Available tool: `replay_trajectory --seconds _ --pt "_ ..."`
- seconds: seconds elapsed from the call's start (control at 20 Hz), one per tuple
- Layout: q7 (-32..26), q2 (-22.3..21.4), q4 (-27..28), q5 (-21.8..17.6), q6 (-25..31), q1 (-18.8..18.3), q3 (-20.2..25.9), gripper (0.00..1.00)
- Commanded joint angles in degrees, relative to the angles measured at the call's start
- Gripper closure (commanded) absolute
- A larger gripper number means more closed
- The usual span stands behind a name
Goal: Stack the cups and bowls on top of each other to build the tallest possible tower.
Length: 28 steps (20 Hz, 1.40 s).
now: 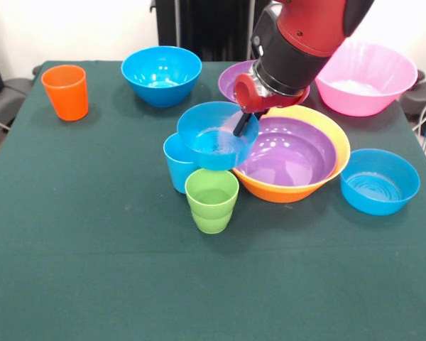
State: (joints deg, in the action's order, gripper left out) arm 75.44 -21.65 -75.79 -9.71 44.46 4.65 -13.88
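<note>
I see my end effector (240,126) pinching the rim of a small shiny blue plastic bowl (214,135), which hangs tilted over the light blue plastic cup (177,165), touching or just above its top, I cannot tell which. Just in front stands the ridged green plastic cup (212,199), and beside them a wide purple bowl (290,153) sits inside the big orange-yellow bowl (284,190) on the green counter (92,249). I think I am putting this bowl on the cup, so next I must make it flat and centered, then let go gently.
</note>
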Motion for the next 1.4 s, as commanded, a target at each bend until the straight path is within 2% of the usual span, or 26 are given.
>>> replay_trajectory --seconds 0.05,0.2,0.8,1.1,1.15,1.4 --pt "3.52 1.74 2.17 -1.4 -0.27 -0.08 6.19 1.0" --pt "2.8 1.93 2.86 -1.66 1.33 0.07 6.01 1.0" --pt "2.99 2.53 3.63 -1.37 0.66 -0.01 6.52 1.0" --pt "2.03 2.81 4.27 -1.61 2.22 0.01 6.56 1.0" --pt "2.0 2.82 4.32 -1.61 2.27 0.0 6.56 0.0" --pt "1.81 2.82 4.44 -1.79 2.49 0.1 6.45 0.0"
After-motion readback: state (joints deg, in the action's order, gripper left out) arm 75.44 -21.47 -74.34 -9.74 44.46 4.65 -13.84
